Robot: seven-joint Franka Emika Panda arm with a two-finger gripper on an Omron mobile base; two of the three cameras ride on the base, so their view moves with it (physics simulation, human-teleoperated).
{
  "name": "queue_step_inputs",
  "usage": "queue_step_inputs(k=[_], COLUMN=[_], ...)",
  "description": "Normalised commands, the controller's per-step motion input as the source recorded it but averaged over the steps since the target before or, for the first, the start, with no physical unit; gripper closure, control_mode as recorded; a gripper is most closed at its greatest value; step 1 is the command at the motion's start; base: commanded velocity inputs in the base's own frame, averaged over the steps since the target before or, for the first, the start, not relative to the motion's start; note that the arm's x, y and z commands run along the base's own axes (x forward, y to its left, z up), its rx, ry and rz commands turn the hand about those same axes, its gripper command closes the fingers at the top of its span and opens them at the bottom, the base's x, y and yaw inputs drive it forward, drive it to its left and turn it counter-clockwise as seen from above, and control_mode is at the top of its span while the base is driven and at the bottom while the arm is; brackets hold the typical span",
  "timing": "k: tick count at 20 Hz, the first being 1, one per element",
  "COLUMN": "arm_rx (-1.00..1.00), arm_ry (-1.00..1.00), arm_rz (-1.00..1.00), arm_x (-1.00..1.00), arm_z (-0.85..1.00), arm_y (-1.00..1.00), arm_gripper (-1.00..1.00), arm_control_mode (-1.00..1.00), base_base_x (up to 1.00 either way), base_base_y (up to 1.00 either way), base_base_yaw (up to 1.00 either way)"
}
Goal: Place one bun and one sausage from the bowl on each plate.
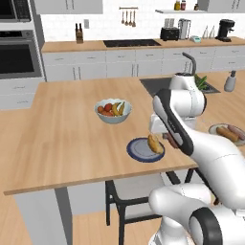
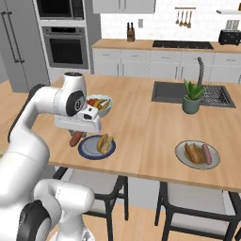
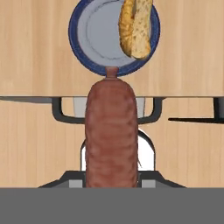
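The sausage (image 3: pixel 111 131) is clamped in the claw (image 2: pixel 77 135), hanging at the counter (image 1: pixel 62 139) front edge, just short of the dark blue plate (image 3: pixel 94 35). A bun (image 3: pixel 135 26) fills that plate's one side; the rest is bare. The right base view shows the pale grey plate (image 2: pixel 214 162) holding bun and sausage.

Wooden counter (image 2: pixel 141 127): blue plate (image 2: pixel 89 149), grey plate (image 2: pixel 181 157), fruit bowl (image 1: pixel 113 116), potted plant (image 2: pixel 191 96).

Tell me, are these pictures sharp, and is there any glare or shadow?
Left base view: even light, no glare, faint shadow under the fruit bowl. Right base view: slightly soft overall. Hand view: the sausage looms large and blurry, the blue plate beyond looks sharper.
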Motion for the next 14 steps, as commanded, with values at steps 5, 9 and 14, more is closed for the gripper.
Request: queue_step_inputs(k=[5,9,14], arm_rx=[-0.06,0.00,0.00], arm_ry=[0.02,0.01,0.03], arm_rz=[-0.02,0.00,0.00], arm_x=[0.72,0.78,0.69], arm_z=[-0.62,-0.55,-0.36], arm_y=[0.63,0.31,0.00], arm_gripper=[1.00,1.00,1.00], arm_control_mode=[-1.00,-1.00,-1.00], base_base_x=[0.00,0.00,0.00], base_base_y=[0.00,0.00,0.00], base_base_yaw=[0.00,0.00,0.00])
